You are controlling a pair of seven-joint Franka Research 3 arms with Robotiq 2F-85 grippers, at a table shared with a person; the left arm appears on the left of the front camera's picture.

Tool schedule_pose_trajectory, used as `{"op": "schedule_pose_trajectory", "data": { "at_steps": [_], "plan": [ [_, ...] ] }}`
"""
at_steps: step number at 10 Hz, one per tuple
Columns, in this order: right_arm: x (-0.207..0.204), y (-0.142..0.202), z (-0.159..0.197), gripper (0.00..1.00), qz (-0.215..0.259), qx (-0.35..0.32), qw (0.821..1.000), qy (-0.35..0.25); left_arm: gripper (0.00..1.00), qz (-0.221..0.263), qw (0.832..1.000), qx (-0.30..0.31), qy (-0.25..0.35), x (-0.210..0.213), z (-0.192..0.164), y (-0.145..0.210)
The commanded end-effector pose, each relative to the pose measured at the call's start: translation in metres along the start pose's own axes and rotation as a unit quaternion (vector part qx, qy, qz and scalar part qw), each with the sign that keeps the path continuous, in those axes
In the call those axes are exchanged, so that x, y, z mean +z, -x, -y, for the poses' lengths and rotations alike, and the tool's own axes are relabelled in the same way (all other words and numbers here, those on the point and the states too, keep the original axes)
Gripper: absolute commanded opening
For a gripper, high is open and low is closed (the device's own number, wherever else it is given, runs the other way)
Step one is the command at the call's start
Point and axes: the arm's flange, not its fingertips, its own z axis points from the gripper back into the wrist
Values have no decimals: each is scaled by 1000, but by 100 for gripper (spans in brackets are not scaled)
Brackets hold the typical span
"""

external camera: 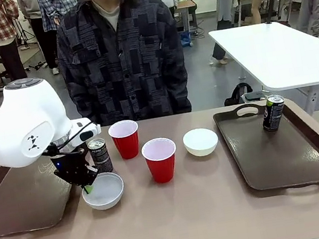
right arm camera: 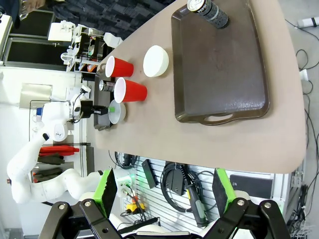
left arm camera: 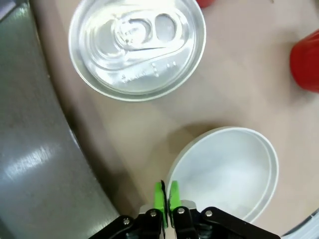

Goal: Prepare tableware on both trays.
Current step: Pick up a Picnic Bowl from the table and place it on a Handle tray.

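Pads of the left gripper [external camera: 89,188] are clenched on the 9 o'clock rim of a small round white bowl [external camera: 105,193]. The bowl sits on the table [external camera: 211,209], just at 3 o'clock of the left dark brown rectangular plastic tray [external camera: 14,205], with a slim dark drink can [external camera: 98,155] at its 12 o'clock. The right gripper [right arm camera: 164,174] hangs released, jaws wide, off the table, out in front of its near edge.
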Motion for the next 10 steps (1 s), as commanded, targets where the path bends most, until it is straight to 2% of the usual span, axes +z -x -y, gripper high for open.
{"op": "schedule_pose_trajectory", "data": {
  "at_steps": [1, 4, 6, 7, 10],
  "plan": [
    [0, 0, 0, 100, 0, -1, 1000, -7, 0, 3, 1000, 26, -13, 4, -3, -2],
    [0, 0, 0, 100, 0, -1, 1000, -7, 0, 24, 998, 59, 3, 58, -4, -10],
    [0, 0, 0, 100, 0, -1, 1000, -7, 0, 63, 995, 75, 19, 104, -9, -20],
    [0, 0, 0, 100, 0, -1, 1000, -7, 0, 70, 994, 82, 12, 117, -22, -28],
    [0, 0, 0, 100, 0, -1, 1000, -7, 0, 58, 988, 146, -12, 130, -104, -55]
  ]
}}
